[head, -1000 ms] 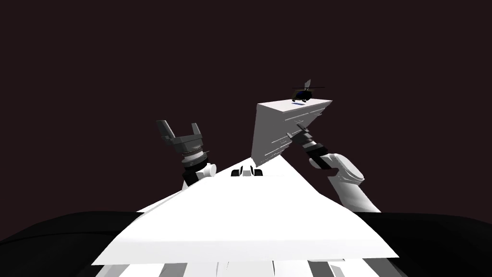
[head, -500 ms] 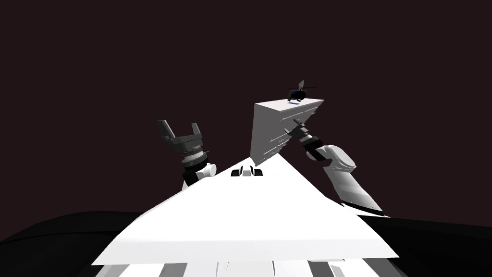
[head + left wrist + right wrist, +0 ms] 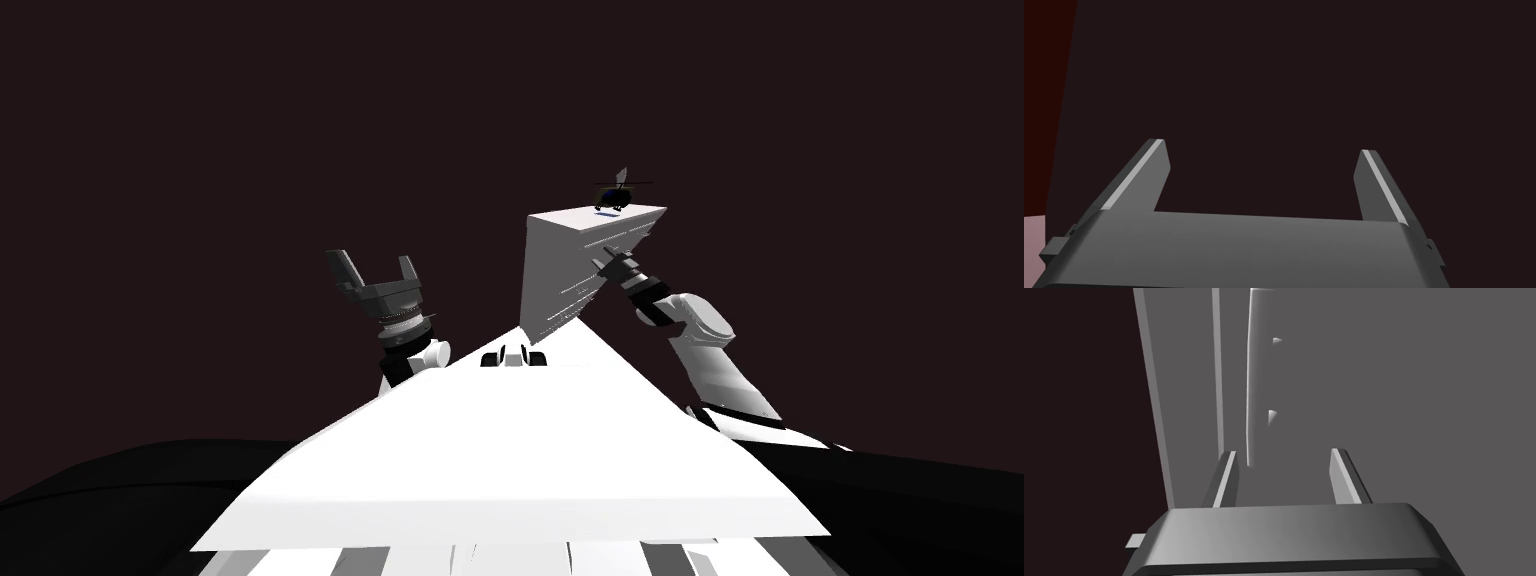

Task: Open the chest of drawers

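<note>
Grey all over with a paler top, the chest of drawers [image 3: 565,275] is found just ahead and a bit to the right. The right gripper [image 3: 604,262] is parked right at its front. From the right wrist, a long pale bar handle [image 3: 1250,388] is seen running along that front, held off it by two small mounts [image 3: 1272,417]. The bar's near end is lined up just inside one finger [image 3: 1226,480] of the right gripper. The blades are parted a bit short of full spread and nothing is clamped between them. Whether the bar is already between them or a little ahead can't be told.

So the step in hand is judged to be getting that handle caught. For a good grip, the hand should probably be eased forward and sideways until the bar is centred in the gap, nearer a mount than the tip. Only then should it be closed, firmly, before any pull. The pull is best kept straight out from the front, since thin blades could slip on a skewed tug.

The left gripper [image 3: 376,266] is held up well apart from the chest, spread wide and empty. A small dark toy helicopter [image 3: 613,194] is perched on the top, so jerks are best avoided.
</note>
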